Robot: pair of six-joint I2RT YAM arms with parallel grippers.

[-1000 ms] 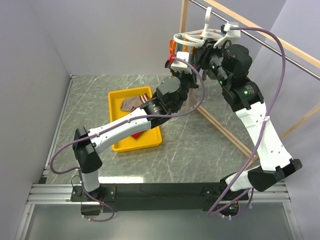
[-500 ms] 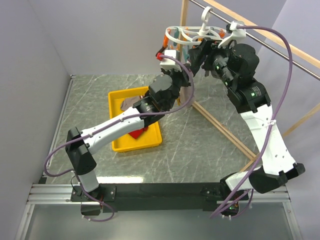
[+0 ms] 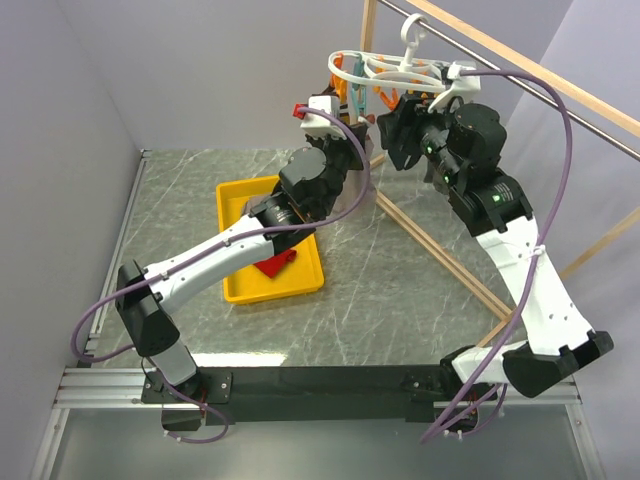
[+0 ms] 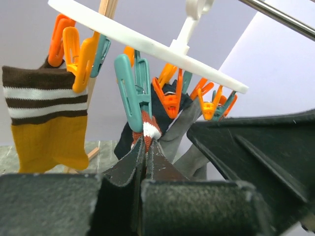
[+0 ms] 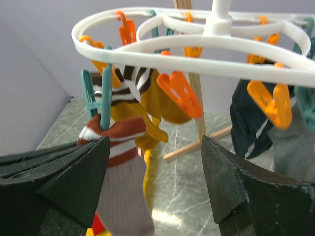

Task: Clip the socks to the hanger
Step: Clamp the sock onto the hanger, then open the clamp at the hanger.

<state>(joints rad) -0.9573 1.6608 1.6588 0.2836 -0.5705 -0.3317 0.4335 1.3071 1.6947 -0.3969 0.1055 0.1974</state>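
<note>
below the hanger (image 3: 385, 70) and nearest the arm bases, a yellow tray (image 3: 240, 285) sits on the marble table (image 3: 400, 290) with a red sock (image 3: 275, 265) against its near right rim. a band of marble shows between that rim and the wooden frame's (image 3: 440, 255) low rail, which runs diagonally under the hanger's right side.

both arms reach up to the hanger's underside. the left gripper (image 4: 146, 147) comes from below left, its fingers pressed together on the rust-and-white striped cuff of a grey sock (image 5: 120, 167). the cuff's top edge meets the lower end of a teal clip (image 4: 130, 88) hanging from the hanger's outer ring. whether the clip bites the cloth cannot be told.

the right gripper (image 5: 155, 142) is just below the hanger's middle, fingers spread wide and holding nothing. the grey sock hangs beyond its left finger, with a gap between the two dark pads.

on the hanger's left end a mustard sock (image 4: 44, 128) with a brown-and-white cuff hangs from an orange clip, apart from the grey sock. toward the hanger's far right a navy sock (image 5: 246, 118) and a plain grey sock (image 5: 290, 142) hang side by side, touching. several orange clips between them dangle bare.

the hanger's hook rides the metal rod (image 3: 600, 134) at the frame's top, close to the lilac back wall.
</note>
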